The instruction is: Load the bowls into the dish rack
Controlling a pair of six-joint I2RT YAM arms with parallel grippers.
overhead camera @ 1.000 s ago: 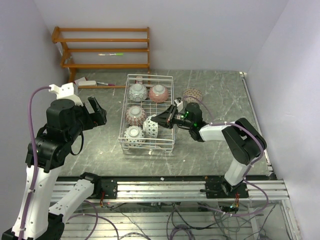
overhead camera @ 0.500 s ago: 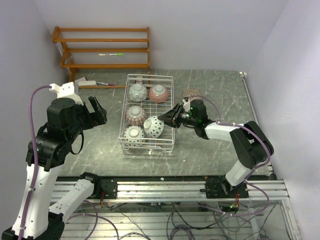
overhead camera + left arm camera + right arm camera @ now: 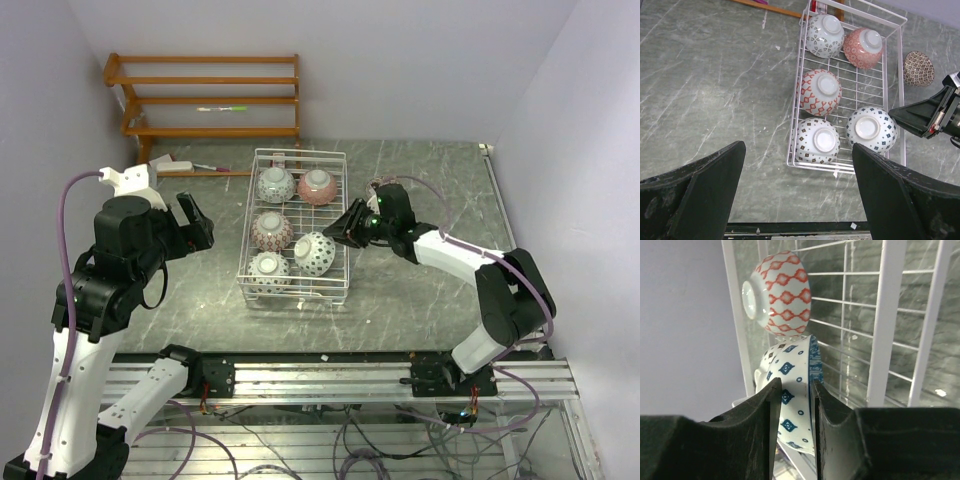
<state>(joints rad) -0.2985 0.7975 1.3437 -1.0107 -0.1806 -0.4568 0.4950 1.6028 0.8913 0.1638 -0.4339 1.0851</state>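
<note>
The white wire dish rack [image 3: 340, 160] [image 3: 895, 65] holds five bowls upside down. At the back are a grey-white one [image 3: 825, 35] and a pink one [image 3: 863, 47], in the middle a red one [image 3: 821, 91] [image 3: 785, 292], and near left a dark-dotted one [image 3: 816, 141]. My right gripper [image 3: 340, 232] [image 3: 894, 116] [image 3: 796, 382] is opening at the right rim of the blue-dotted bowl [image 3: 314, 253] [image 3: 871, 129] [image 3: 790, 390], which sits foot up in the rack's near right. My left gripper [image 3: 195, 225] [image 3: 798, 147] is open and empty, high above the table left of the rack.
A brown-patterned bowl [image 3: 918, 68] stands upright on the table right of the rack, partly hidden behind my right arm in the top view [image 3: 388, 185]. The orange slatted shelf [image 3: 210, 95] stands at the back left, with small items [image 3: 170, 163] on the table below it.
The blue-dotted bowl has gone from tilted on its side in my right gripper to foot up in the rack's near right. The right wrist swung back. The left arm has not moved.
</note>
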